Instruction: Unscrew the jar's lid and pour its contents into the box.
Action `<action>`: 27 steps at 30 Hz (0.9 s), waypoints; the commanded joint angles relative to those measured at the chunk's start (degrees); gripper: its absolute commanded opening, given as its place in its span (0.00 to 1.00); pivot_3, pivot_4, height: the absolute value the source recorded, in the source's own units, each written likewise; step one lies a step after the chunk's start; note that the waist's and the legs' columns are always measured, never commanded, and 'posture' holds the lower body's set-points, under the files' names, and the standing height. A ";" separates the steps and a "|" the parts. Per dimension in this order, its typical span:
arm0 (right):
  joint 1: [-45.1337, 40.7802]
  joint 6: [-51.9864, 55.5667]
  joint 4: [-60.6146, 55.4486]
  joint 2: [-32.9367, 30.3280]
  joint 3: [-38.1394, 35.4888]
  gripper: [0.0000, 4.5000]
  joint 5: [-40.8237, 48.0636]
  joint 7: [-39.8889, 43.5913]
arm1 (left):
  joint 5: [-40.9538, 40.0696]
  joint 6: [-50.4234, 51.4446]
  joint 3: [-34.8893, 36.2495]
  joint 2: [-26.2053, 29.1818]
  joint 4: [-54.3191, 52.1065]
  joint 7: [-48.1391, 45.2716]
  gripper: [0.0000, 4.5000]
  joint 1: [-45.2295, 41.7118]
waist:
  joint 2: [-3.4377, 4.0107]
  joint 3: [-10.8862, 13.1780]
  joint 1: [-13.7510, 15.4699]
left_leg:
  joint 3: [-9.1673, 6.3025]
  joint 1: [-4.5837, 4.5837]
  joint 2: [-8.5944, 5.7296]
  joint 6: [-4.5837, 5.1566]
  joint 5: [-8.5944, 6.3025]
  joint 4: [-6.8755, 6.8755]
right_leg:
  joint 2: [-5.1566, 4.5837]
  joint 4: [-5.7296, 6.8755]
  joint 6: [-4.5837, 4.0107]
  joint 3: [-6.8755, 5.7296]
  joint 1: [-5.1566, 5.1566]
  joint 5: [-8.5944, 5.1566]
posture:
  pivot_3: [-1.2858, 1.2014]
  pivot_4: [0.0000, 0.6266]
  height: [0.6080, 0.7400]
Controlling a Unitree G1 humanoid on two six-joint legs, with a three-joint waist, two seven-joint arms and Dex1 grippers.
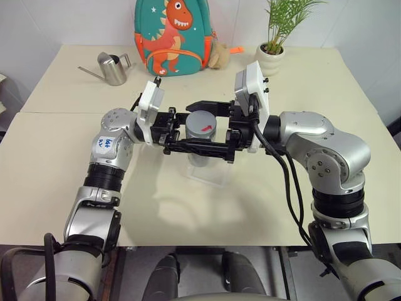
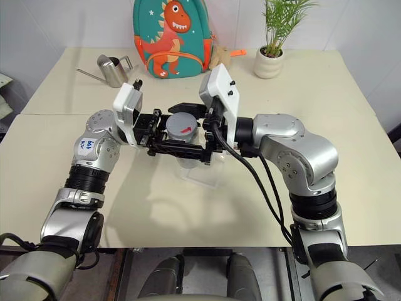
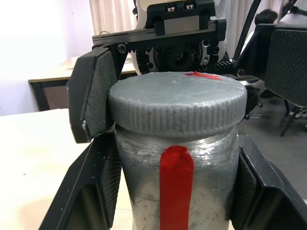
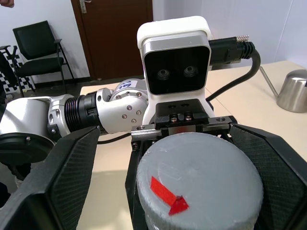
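- The surface was a cream table (image 1: 75, 188), made of two tops with a seam running across behind the arms, against a white wall.
- In the right wrist view the room behind showed a dark wooden door (image 4: 112, 33) and a black chair (image 4: 41, 52).
- Well beyond the fingers, at the table's far edge, stood a steel watering can (image 1: 113, 68), a teal dinosaur backpack (image 1: 173, 34) and a potted plant (image 1: 272, 47).
- The jar (image 3: 175, 187) was held above the table, between the two grippers, with the lid (image 1: 202, 124) on it.
- The left gripper (image 1: 178, 135) was clamped on the jar's body, one finger on each side below the lid.
- The right gripper (image 4: 192, 191) faced it with its fingers (image 4: 67, 177) spread on either side of the lid, gaps showing between pads and rim.
- The box (image 1: 210, 170) lay on the table directly under the jar and fingers, partly hidden by them.
- The contents could not be made out through the jar's wall.
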 commanded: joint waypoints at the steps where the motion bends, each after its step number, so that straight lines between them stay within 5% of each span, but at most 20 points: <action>1: -2.64 -2.59 -3.34 0.60 1.80 1.00 2.40 3.46 | -0.22 0.18 1.11 0.23 -0.68 -1.32 0.54 0.82 | 0.00 0.00 0.01 | 0.00 0.00 0.00 0.00 0.00 0.00 | 0.00 0.00 0.00 0.00 0.00 0.00 | 0.52 0.24 1.00; 27: -4.47 -5.33 4.53 1.72 3.91 1.00 -2.65 -0.01 | -0.61 -0.59 0.18 0.08 -5.33 -2.04 0.54 2.45 | 0.00 0.00 0.03 | 0.00 0.00 0.00 0.00 0.00 0.06 | 0.00 0.04 0.00 0.01 0.00 0.00 | 0.52 0.24 1.00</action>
